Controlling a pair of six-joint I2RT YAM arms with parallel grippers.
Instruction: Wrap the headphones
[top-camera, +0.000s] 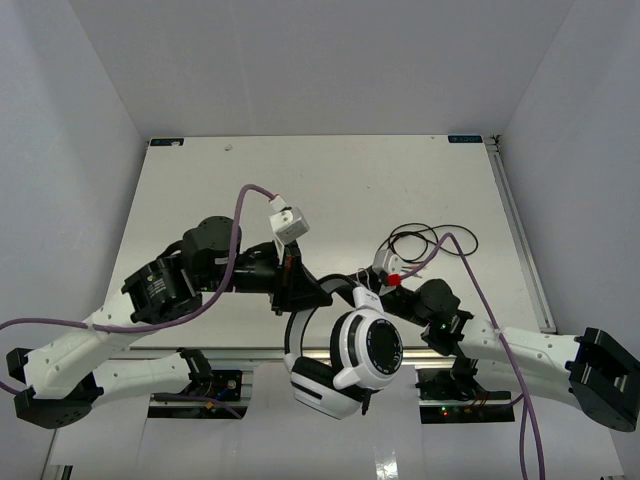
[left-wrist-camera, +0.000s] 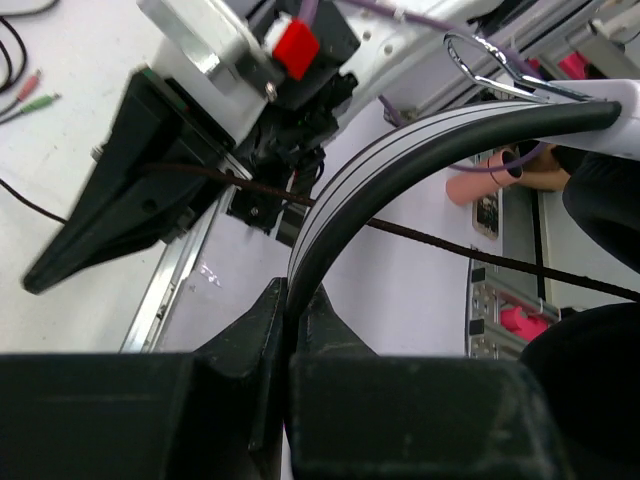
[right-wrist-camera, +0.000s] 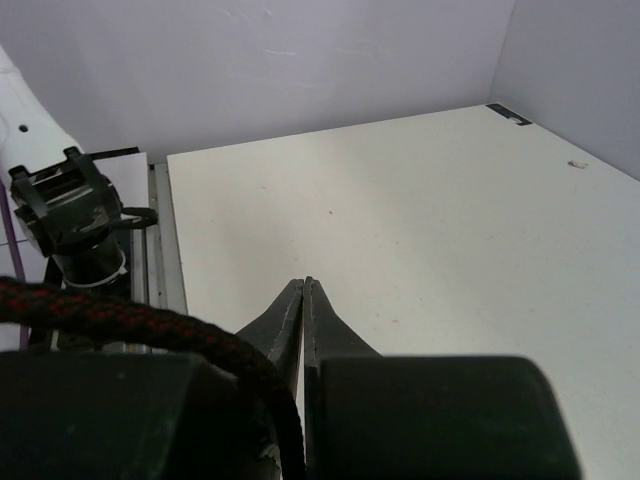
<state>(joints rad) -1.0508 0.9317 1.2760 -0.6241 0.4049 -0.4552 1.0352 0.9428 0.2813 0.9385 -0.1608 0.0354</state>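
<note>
You are holding the headphones (top-camera: 355, 355) with your left gripper (left-wrist-camera: 290, 310), whose jaws are clamping the thin headband (left-wrist-camera: 400, 150). The 2 ear cups (top-camera: 368, 348) are hanging just below those fingertips, out past the near edge of the table (top-camera: 300, 180). Your right gripper (right-wrist-camera: 305, 285) is sitting just beside the left one with its jaws closed tip to tip. The cord (right-wrist-camera: 100, 310) is running along its left finger into the seam, so it seems to be pinching it. From there the cord is stretching taut past the headband, while the slack is lying looped on the table near the right wrist. This is looking like the start of winding, with no turn visibly laid. Next you are needing to carry the cord around the headband, keeping tension while feeding slack.
</note>
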